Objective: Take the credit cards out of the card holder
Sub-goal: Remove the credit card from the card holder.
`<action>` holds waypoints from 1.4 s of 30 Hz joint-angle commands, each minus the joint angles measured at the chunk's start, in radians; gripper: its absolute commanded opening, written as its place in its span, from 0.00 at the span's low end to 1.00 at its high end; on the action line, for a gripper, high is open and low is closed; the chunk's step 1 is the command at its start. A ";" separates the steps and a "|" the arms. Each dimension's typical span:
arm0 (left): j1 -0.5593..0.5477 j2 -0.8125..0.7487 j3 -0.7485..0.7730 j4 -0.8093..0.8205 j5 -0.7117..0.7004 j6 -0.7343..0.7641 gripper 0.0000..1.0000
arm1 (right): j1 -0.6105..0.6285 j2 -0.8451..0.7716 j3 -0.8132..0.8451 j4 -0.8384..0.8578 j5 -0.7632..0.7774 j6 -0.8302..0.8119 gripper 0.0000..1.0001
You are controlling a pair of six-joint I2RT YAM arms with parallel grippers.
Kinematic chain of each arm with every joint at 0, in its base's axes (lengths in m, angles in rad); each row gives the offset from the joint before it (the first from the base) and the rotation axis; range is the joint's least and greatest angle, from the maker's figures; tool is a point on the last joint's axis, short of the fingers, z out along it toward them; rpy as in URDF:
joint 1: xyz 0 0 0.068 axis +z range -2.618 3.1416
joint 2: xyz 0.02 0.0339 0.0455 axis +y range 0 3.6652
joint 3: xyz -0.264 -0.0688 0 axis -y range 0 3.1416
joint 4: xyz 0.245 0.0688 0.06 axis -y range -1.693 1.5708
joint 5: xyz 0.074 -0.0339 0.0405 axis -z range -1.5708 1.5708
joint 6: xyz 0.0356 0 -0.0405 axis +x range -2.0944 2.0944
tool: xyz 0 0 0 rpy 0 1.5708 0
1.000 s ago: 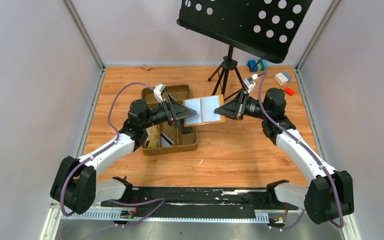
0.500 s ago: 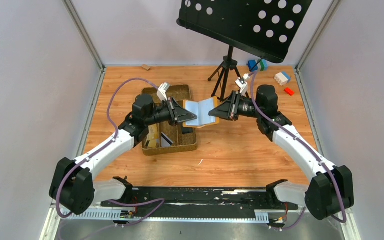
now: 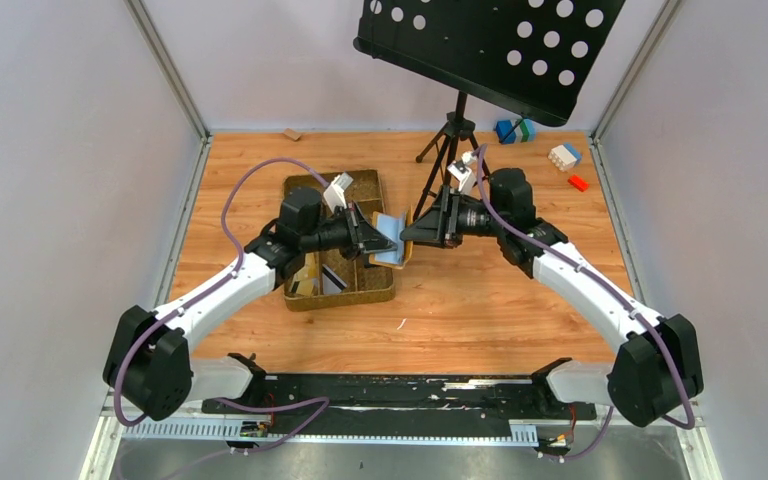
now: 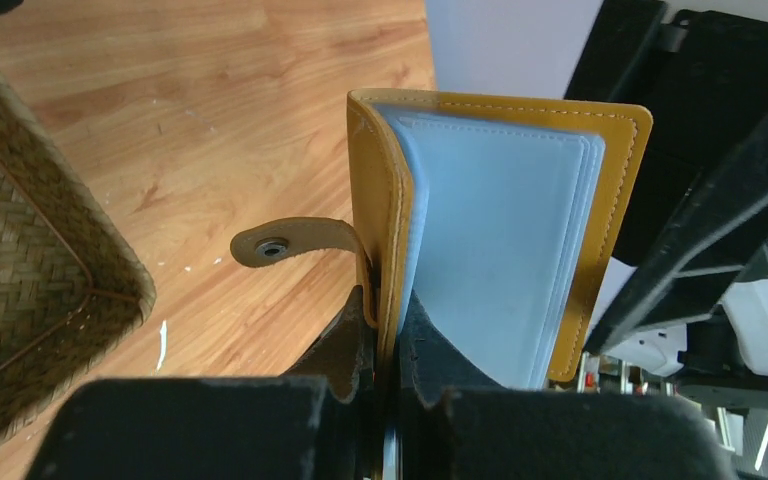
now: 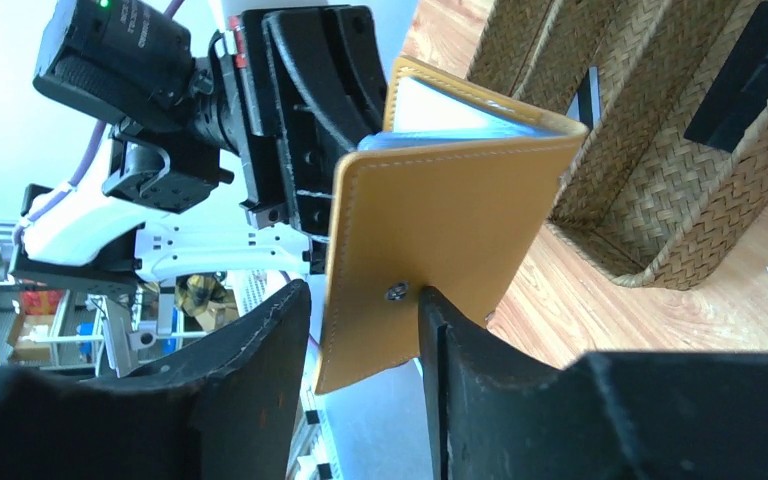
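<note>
The mustard-yellow card holder hangs half folded in the air, just right of the woven tray. My left gripper is shut on one flap of the card holder, whose grey-blue pockets face the camera. In the right wrist view my right gripper is open around the other flap; one finger touches it beside the snap stud. A pale credit card with a black stripe and a dark one stand in the tray's compartments. Tan cards lie there too.
The brown woven tray sits directly left of and below the held wallet. A tripod of the black music stand rises just behind the grippers. Toy blocks lie at the back right. A strap with a snap hangs off the wallet.
The right gripper moved leftward toward the left one, folding the flat-open wallet to half shut. The left gripper closed on its flap; the right gripper's jaws have come apart.
</note>
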 commanded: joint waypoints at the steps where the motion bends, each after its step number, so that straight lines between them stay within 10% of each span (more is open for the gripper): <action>1: -0.012 -0.001 0.033 -0.027 -0.018 0.034 0.00 | -0.006 -0.056 0.043 -0.029 0.005 -0.043 0.48; 12: -0.012 0.002 0.015 0.056 -0.008 -0.009 0.00 | -0.033 -0.072 0.033 -0.084 0.010 -0.078 0.48; 42: -0.049 0.060 0.067 0.128 0.039 -0.030 0.00 | -0.024 0.023 0.065 -0.110 -0.036 -0.093 0.95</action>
